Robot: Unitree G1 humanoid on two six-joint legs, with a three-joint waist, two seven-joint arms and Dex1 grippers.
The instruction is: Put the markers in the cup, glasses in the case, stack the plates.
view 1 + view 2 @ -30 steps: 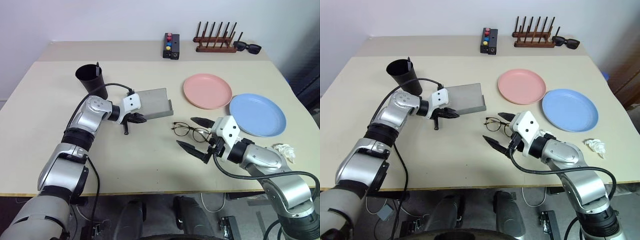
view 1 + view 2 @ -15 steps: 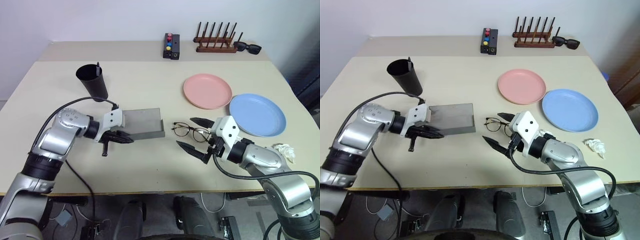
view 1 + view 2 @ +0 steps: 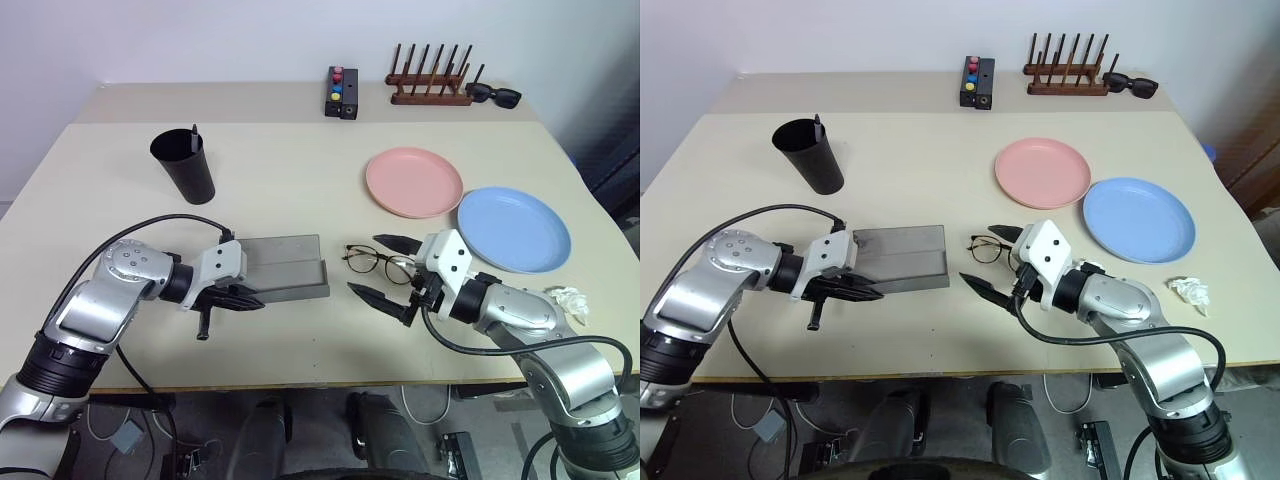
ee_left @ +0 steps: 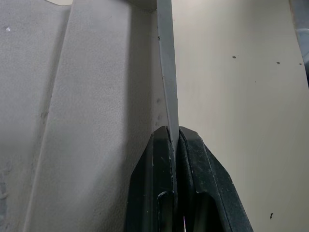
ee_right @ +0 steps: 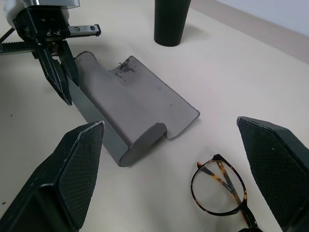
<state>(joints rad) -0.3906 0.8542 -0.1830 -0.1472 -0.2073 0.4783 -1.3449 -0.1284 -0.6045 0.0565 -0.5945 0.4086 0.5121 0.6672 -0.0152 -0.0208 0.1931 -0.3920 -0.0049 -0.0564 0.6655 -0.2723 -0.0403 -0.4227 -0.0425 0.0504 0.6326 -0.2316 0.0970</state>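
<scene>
Two grippers are working near the table's front edge: the left gripper is pinching the thin wall of the open grey case, while the right gripper is hanging spread wide just above the wire-framed glasses lying beside the case. Those glasses are looking light and fragile, so gripping at the bridge seems safest. Left wrist view is showing fingers clamping the wall edge-on; right wrist view is revealing the case's hollow tray.
</scene>
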